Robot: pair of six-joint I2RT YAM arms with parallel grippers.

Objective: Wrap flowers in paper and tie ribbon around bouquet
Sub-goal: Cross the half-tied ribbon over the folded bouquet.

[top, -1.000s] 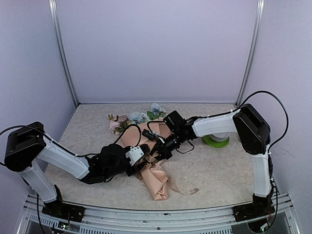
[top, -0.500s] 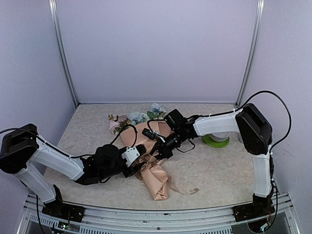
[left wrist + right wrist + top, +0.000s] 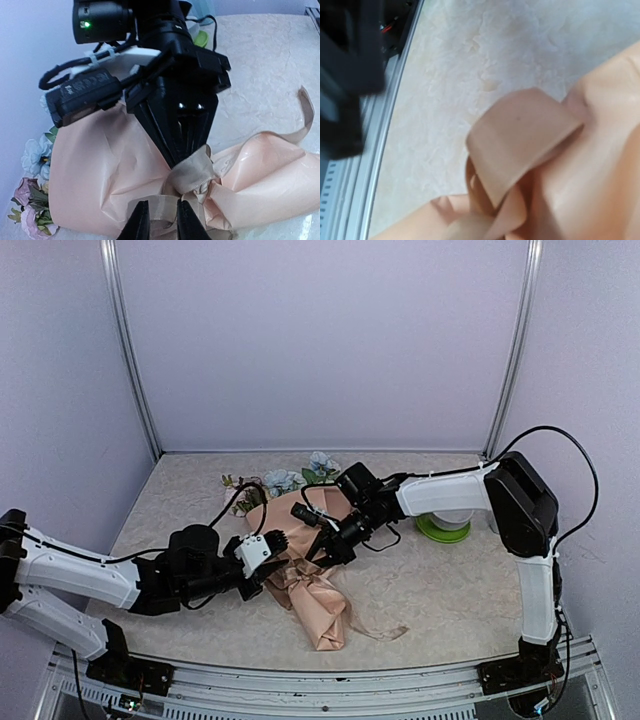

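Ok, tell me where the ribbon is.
Top view: the ribbon circles the waist of the bouquet at mid-table, between the left gripper and the right gripper.

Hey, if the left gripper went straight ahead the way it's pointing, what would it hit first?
Most likely the ribbon knot on the bouquet, just ahead of the left gripper. The right gripper sits right behind it, though depth is hard to judge.
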